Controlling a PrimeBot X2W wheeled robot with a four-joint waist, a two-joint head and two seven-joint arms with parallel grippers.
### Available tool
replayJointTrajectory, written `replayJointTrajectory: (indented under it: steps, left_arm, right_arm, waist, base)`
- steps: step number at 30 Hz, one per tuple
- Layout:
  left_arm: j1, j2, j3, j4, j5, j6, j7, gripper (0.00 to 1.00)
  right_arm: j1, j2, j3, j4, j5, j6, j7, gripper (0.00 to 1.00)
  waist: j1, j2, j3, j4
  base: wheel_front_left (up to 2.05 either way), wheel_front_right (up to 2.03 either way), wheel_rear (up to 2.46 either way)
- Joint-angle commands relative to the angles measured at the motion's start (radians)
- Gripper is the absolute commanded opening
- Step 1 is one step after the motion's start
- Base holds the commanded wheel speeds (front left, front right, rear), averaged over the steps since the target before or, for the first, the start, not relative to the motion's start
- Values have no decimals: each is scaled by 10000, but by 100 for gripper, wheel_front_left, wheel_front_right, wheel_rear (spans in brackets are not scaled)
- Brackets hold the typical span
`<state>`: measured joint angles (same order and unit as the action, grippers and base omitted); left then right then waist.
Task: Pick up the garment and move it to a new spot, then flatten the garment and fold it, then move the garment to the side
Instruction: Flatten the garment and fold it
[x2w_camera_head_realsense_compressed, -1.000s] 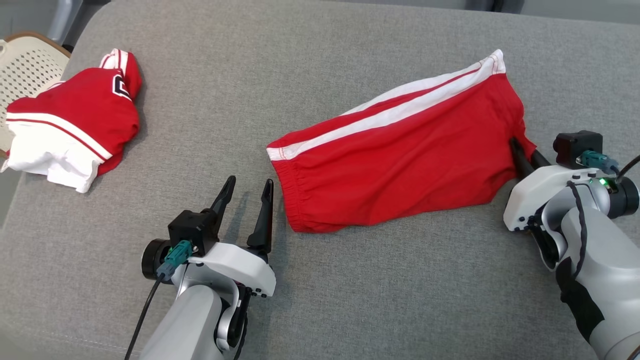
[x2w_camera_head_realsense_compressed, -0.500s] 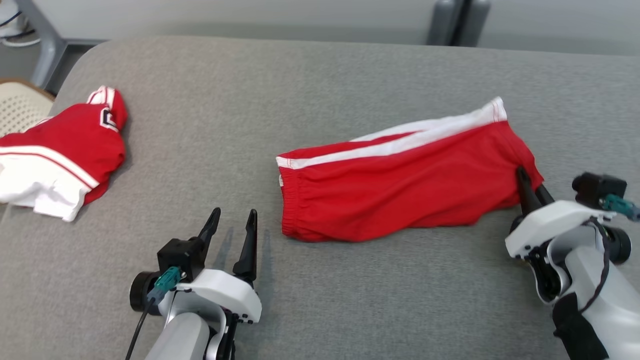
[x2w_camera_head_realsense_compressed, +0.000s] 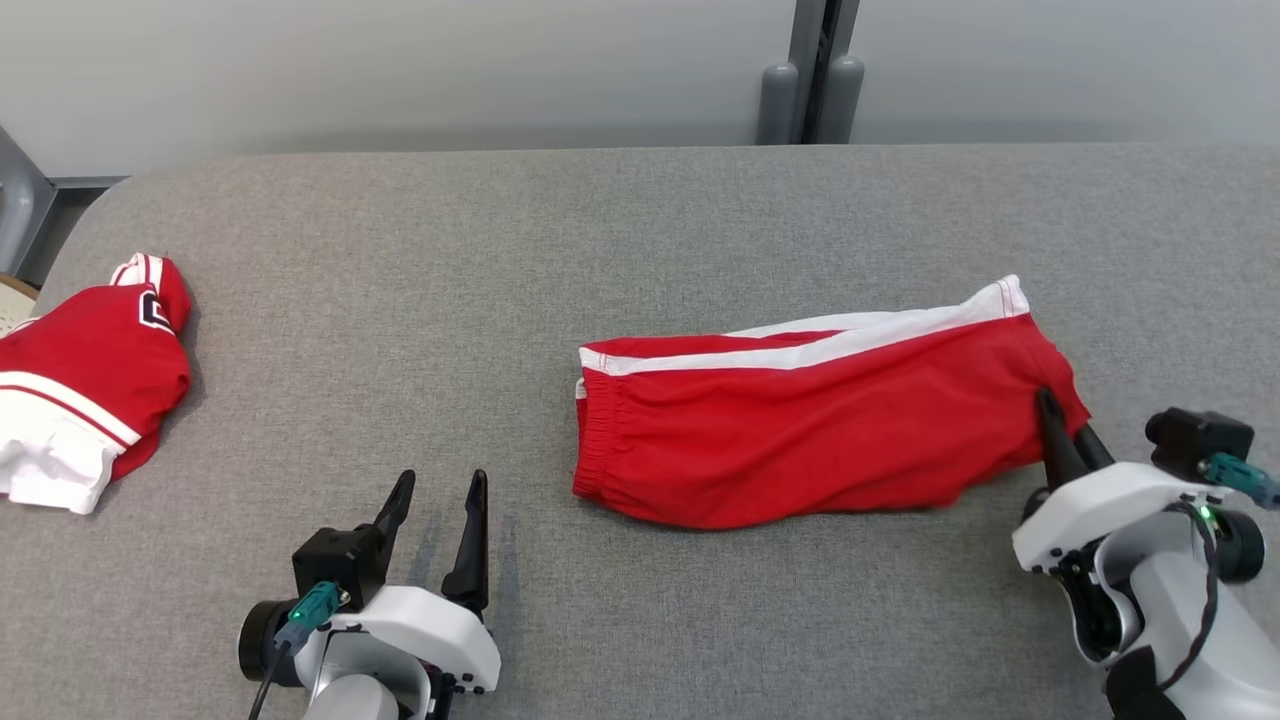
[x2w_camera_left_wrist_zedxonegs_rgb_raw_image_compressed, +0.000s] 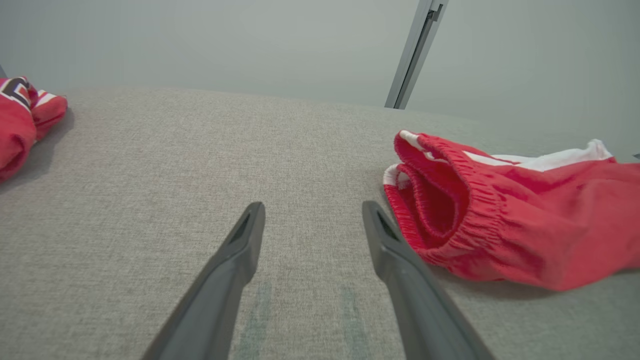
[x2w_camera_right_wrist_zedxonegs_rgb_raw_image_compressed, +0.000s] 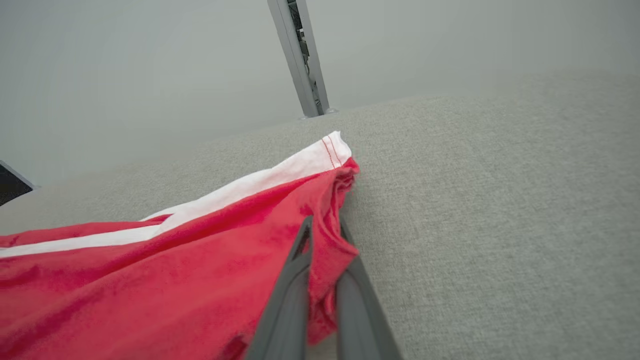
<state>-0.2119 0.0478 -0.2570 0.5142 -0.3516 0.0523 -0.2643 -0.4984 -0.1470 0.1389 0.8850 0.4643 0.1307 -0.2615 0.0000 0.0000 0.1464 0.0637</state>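
Right pincer pinches red shorts at their right end; left pincer wide, near waistband.

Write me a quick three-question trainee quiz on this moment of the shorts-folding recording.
1. True or false: the left gripper grips the red shorts.
2. Where is the right gripper shut on the shorts? A. elastic waistband B. leg-hem end C. middle of the white stripe
3. Fill in: the crumpled red-and-white garment lies toward the robot's ____.
Key: 1 false, its jaws stand open, apart from the cloth; 2 B; 3 left.
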Motion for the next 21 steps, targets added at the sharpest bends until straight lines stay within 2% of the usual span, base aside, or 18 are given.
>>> replayJointTrajectory:
  steps: [1, 5, 11, 19, 21]
  left_arm:
    - [58, 51, 53, 39, 76, -57, 2, 100]
    - [118, 55, 79, 75, 99, -90, 2, 100]
    - [232, 47, 47, 90, -111, -53, 2, 100]
    - [447, 51, 56, 147, -205, -8, 2, 100]
    - [456, 51, 66, 135, -225, 1, 2, 100]
  right_arm:
    - [-111, -20, 59, -270, -200, 0, -45, 0]
    - [-490, 275, 689, -890, -473, 0, -46, 0]
    - [-827, 643, 2313, -1558, -423, 0, -46, 0]
    - [-689, 918, 4890, -1615, 260, 0, -46, 0]
    - [-649, 925, 5205, -1556, 406, 0, -45, 0]
  waist:
    - [0, 0, -30, 1]
    - [0, 0, -66, 75]
    - [0, 0, -248, 445]
    - [0, 0, -473, 976]
    - [0, 0, -476, 1018]
  base:
    - [0, 0, 0]
    - [0, 0, 0]
    - [0, 0, 0]
    - [0, 0, 0]
    - [0, 0, 0]
